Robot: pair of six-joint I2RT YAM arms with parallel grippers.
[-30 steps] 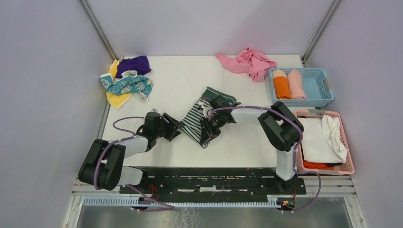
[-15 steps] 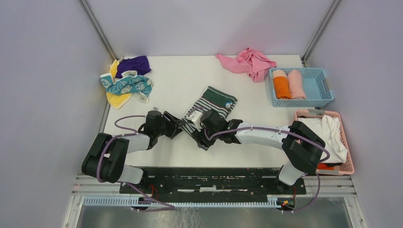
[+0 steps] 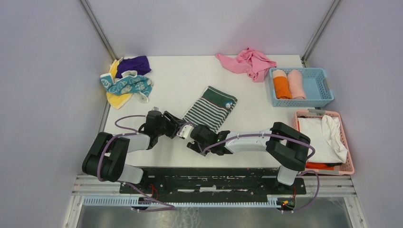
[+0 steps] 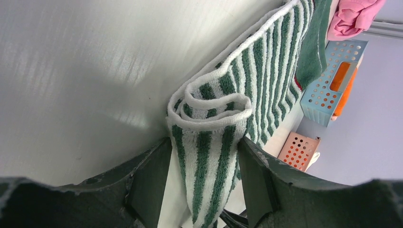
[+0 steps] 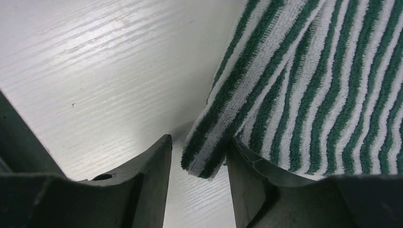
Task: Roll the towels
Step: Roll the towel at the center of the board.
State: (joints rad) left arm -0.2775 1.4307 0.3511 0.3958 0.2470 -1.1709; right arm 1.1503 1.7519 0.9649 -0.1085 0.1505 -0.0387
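Green-and-white looped terry towel (image 4: 266, 71), end coiled, pinched in left pincer (image 4: 203, 145).

1. From above, the 7 o'clock corner of the striped towel (image 3: 211, 108) is covered by the left claw (image 3: 182, 130) and the right claw (image 3: 196, 138).
2. In the left wrist view, its rolled end runs off the bottom edge between the fingers (image 4: 147, 185).
3. The yellow towel (image 3: 115, 99), at the 10 o'clock corner of the desk (image 3: 180, 76), lies mostly under the teal towel (image 3: 127, 85) and the purple towel (image 3: 134, 64).
4. The orange cloth (image 3: 316, 165) in the pink basket (image 3: 350, 159) shows only an edge beneath the white fabric (image 3: 316, 137).
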